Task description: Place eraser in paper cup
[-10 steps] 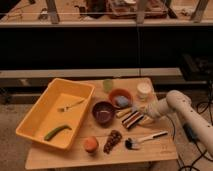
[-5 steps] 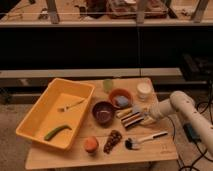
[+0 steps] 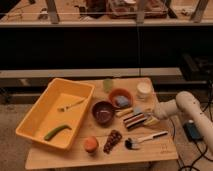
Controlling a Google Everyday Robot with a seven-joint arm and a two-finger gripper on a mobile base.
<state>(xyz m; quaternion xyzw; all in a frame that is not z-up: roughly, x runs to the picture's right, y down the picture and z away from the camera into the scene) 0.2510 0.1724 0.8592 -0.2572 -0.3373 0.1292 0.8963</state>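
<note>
The gripper (image 3: pixel 148 119) sits low over the right part of the wooden table (image 3: pixel 160 150), at the end of the white arm (image 3: pixel 181 106) that reaches in from the right. Its tip is at the right end of the eraser (image 3: pixel 133 121). Whether it grips the eraser or only touches it cannot be told, since tip and eraser merge into one blurred patch.

The eraser, striped black, red and pale, lies near the table's middle right, just right of the dark purple bowl (image 3: pixel 103 111). The paper cup (image 3: pixel 144 90) stands upright behind it near the table's back right corner, apart from the eraser.

Between them and a little left is an orange bowl (image 3: pixel 120 96) holding a small blue-grey block (image 3: pixel 123 102). A small greyish piece (image 3: pixel 136 110) lies just behind the eraser; its shape is hard to read. A pale green cup (image 3: pixel 108 84) stands at the back edge.

In front of the eraser lie a brush (image 3: pixel 145 138) with a pale handle, a dark brown lumpy item (image 3: pixel 113 141) and an orange fruit (image 3: pixel 90 144).

The yellow bin (image 3: pixel 35 117) fills the table's left side, holding a fork (image 3: pixel 70 105) and a long green vegetable (image 3: pixel 56 132).

The arm is cut off by the right edge.
</note>
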